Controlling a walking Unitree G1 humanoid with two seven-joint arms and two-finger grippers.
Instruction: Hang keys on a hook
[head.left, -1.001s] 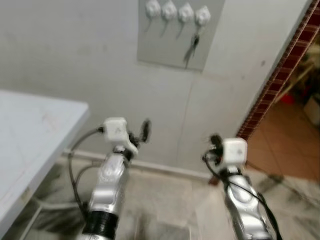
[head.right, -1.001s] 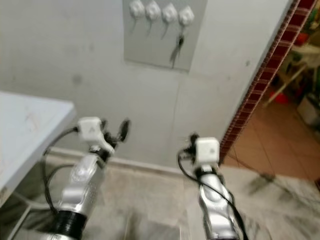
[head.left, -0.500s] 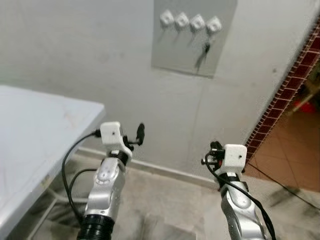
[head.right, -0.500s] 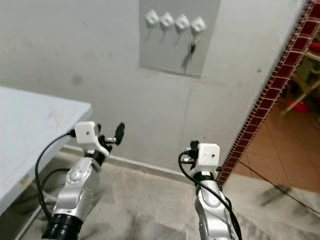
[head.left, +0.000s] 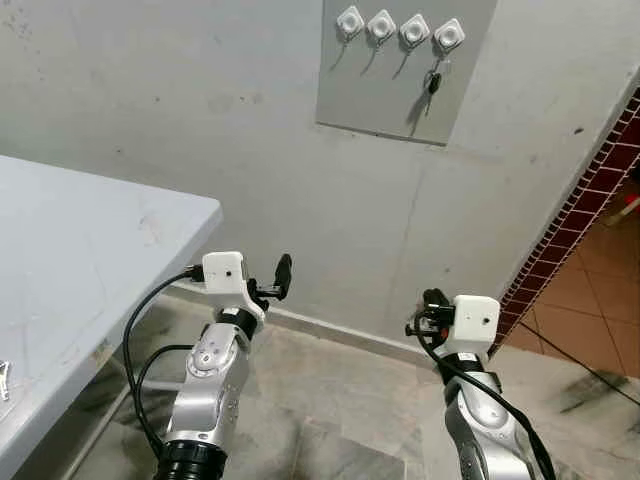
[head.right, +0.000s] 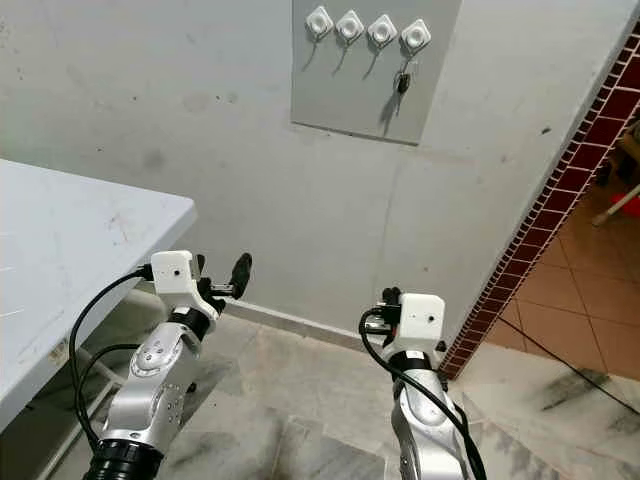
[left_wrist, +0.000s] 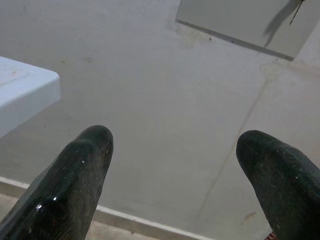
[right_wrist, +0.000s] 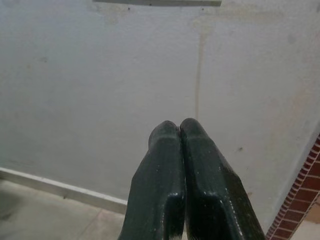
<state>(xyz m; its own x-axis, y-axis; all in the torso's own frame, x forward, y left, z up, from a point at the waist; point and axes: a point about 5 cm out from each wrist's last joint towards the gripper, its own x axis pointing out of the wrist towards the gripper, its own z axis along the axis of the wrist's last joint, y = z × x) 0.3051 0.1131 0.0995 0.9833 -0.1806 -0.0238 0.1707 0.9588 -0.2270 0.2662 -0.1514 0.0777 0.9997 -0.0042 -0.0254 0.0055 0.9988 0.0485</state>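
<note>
Low: left gripper (left_wrist: 172, 165) fingers spread, right gripper (right_wrist: 179, 131) pinched, wall-facing.

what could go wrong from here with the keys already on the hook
1. The keys hang from the rightmost hook on the grey panel; a raised arm brushing them might knock them off.
2. Both arms are low and forward. The left tool is open and close to the white table edge, so a turn to the left could clip it.
3. The right tool is shut and points at the wall; stepping forward might push it into the wall.
</note>
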